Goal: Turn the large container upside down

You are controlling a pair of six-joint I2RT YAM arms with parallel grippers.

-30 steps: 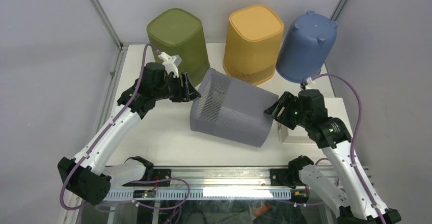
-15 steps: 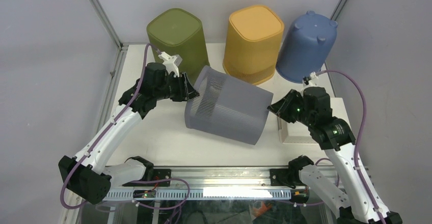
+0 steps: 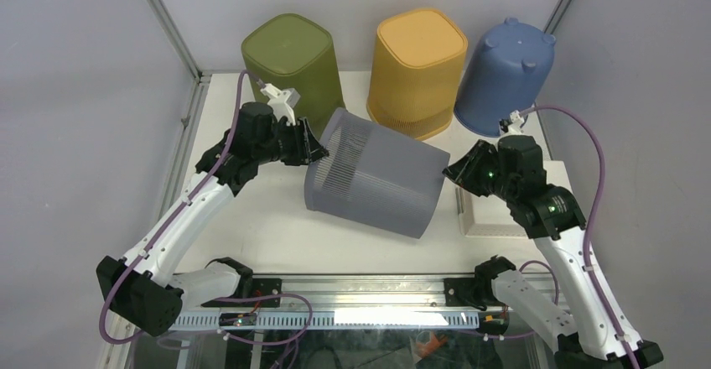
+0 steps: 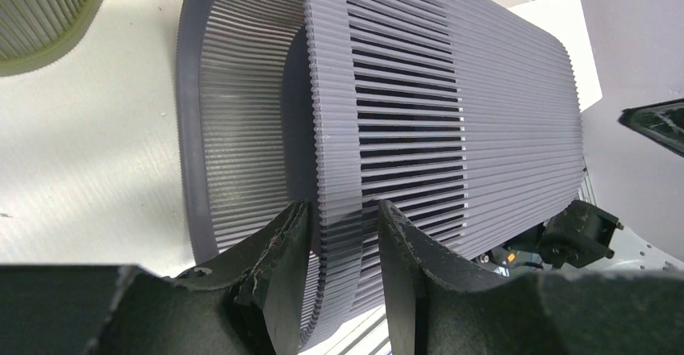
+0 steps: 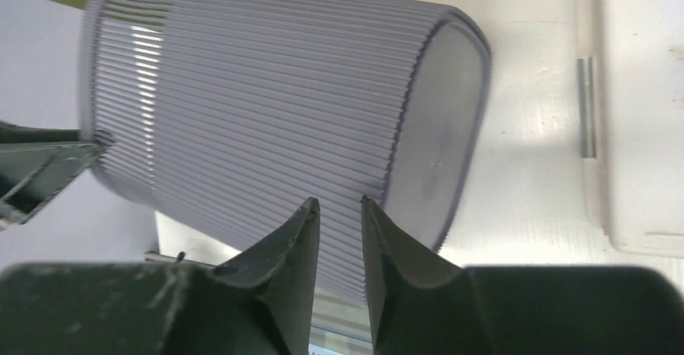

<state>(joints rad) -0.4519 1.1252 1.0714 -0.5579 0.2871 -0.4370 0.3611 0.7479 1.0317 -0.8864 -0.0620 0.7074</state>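
At the left, the left claw is parted loosely around the mouth rim of the grey ribbed bin. Only the left wrist view shows how: one finger sits inside the wall and the other outside. Behind it an olive-green bin stands upside down. The grey bin lies on its side over the middle of the counter, mouth to the left and base to the right. Its underside is hidden, so contact with the counter cannot be told. An orange bin stands inverted behind it. The right claw is just beside the base. The right wrist view shows its fingers narrowly parted around nothing. Further right are an inverted blue bin and a white box.
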